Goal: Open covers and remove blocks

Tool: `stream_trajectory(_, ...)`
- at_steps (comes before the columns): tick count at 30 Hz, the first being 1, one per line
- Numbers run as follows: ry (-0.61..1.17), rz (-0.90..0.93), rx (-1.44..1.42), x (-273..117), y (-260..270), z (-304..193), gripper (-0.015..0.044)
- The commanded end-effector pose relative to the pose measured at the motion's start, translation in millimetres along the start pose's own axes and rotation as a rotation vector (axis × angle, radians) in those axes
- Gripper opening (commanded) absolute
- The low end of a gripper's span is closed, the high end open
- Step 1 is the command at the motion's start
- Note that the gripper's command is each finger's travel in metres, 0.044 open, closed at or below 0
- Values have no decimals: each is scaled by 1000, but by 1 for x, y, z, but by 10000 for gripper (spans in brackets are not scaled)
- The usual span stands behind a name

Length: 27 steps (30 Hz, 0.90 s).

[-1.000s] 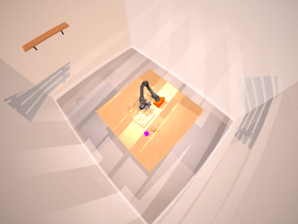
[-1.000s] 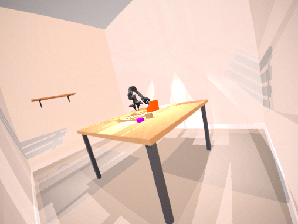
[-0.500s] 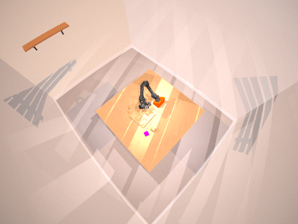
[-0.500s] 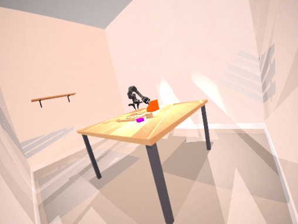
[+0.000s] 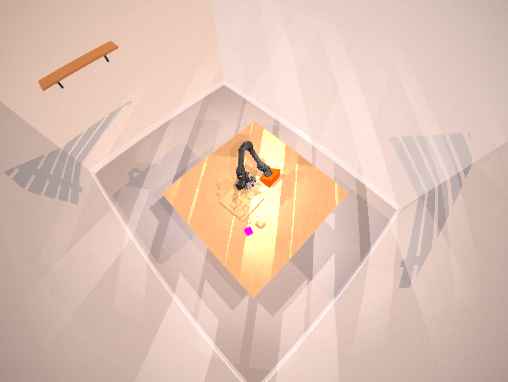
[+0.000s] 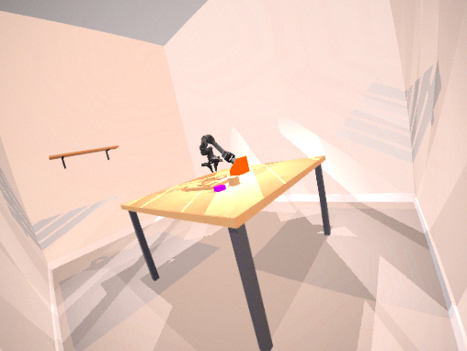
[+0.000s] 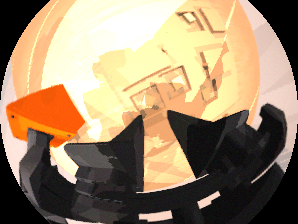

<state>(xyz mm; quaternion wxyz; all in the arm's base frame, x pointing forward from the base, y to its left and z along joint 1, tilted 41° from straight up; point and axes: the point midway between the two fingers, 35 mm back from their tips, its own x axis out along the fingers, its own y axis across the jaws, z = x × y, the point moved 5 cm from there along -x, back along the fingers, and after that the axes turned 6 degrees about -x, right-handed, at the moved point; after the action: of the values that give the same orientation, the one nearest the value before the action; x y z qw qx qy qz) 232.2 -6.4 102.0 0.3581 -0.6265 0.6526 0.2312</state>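
Observation:
The pale puzzle board [image 5: 231, 210] lies on the table, low in contrast; the wrist view shows square outlines and dark slots on it. Its covers and wells are too small and washed out to tell their state. A magenta block [image 5: 248, 231] [image 6: 220, 187] rests on the table, clear of the board. A tan block [image 5: 260, 224] [image 6: 233, 181] lies near it, also off the board. My gripper [image 5: 246, 186] [image 6: 210, 170] [image 7: 155, 114] is partly open and empty, above the end of the board nearer the arm's base. The arm hides part of that end in the top view.
An orange box [image 5: 270, 178] [image 6: 240, 165] [image 7: 45, 110] stands at the arm's base, beside the board. Small pale bits lie between the board and the magenta block. The wooden table [image 5: 255, 270] [image 6: 184, 209] has bright light stripes. A shelf [image 5: 78, 66] [image 6: 84, 152] hangs on the wall, far off.

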Motion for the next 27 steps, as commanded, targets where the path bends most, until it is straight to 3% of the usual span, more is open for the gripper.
stream_trajectory(1,-2,3,-62,2,1,1,144)
stream_trajectory(27,-3,3,-416,12,1,1,144)
